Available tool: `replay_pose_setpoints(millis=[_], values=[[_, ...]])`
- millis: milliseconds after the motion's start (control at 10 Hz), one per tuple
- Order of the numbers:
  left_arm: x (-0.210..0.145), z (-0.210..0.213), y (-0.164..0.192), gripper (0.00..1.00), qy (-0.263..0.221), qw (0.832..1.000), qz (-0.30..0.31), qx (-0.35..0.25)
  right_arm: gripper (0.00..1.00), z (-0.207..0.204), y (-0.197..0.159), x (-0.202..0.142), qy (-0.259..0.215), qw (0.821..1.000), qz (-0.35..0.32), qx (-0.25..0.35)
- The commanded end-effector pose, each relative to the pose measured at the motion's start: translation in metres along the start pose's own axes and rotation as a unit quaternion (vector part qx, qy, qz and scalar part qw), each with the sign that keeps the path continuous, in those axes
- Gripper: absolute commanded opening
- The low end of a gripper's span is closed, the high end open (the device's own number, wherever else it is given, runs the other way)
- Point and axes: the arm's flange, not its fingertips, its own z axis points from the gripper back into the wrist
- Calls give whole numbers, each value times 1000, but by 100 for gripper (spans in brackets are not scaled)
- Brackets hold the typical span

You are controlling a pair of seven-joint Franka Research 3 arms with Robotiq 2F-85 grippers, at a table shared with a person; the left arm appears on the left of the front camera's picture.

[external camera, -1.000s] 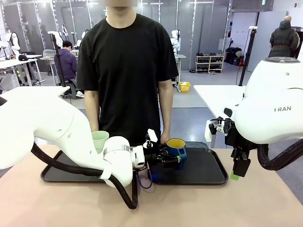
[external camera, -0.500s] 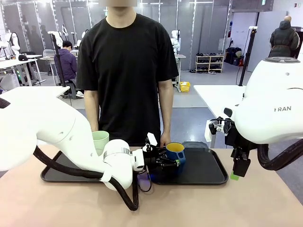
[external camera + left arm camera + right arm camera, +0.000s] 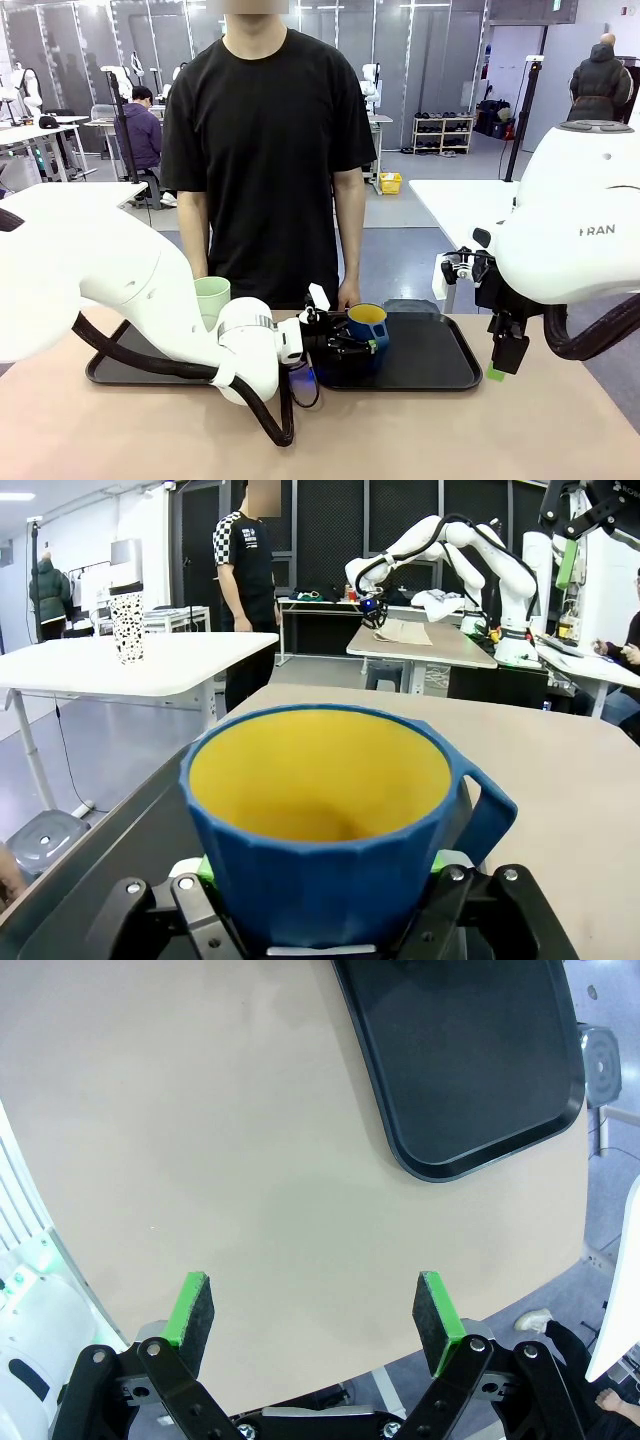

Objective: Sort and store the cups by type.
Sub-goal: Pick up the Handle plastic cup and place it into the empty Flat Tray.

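The dark blue handled mug (image 3: 367, 325) with a yellow inside sits at the left end of the right black tray (image 3: 440, 360). My left gripper (image 3: 345, 340) is shut on it, reaching in from the left. Up close in the left wrist view, the mug (image 3: 330, 820) stands upright between the green pads (image 3: 205, 868), handle to the right. The pale green tumbler (image 3: 212, 298) stands on the left tray (image 3: 120, 368), partly behind my left arm. My right gripper (image 3: 312, 1320) hangs open above bare tabletop at the right, near its tray's corner (image 3: 470, 1150); the front view shows one finger (image 3: 508, 352).
A person in a black shirt (image 3: 270, 150) stands at the far side of the table, one hand (image 3: 347, 295) just behind the mug. A black-and-white patterned lidded cup (image 3: 127, 625) stands on a white table farther off. Bare tabletop (image 3: 450, 430) lies in front of the trays.
My left gripper has drawn the blue mug slightly left and lower over the right tray. The right arm has not moved.
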Motion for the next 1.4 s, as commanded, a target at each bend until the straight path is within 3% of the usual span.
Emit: replay_pose_setpoints(millis=[0, 100, 200, 300, 400, 1300], values=[[-16, -3, -3, 74, 1, 1000, -15, 24, 100, 2, 2, 0, 9, 1000, -9, -5], [-18, -3, -5, 74, 6, 1000, -16, 24, 100, 2, 2, 0, 9, 1000, -9, -5], [-20, -4, -6, 93, 8, 1000, -12, 19, 100, 2, 2, 0, 9, 1000, -9, -5], [-19, -3, -7, 94, 12, 999, -21, 23, 100, 2, 2, 0, 9, 1000, -9, -5], [-18, -3, -7, 100, 15, 999, -20, 26, 100, 2, 2, 0, 9, 1000, -9, -5], [-12, 10, -11, 100, 7, 999, -25, 42, 100, 2, 2, 0, 9, 1000, -9, -5]])
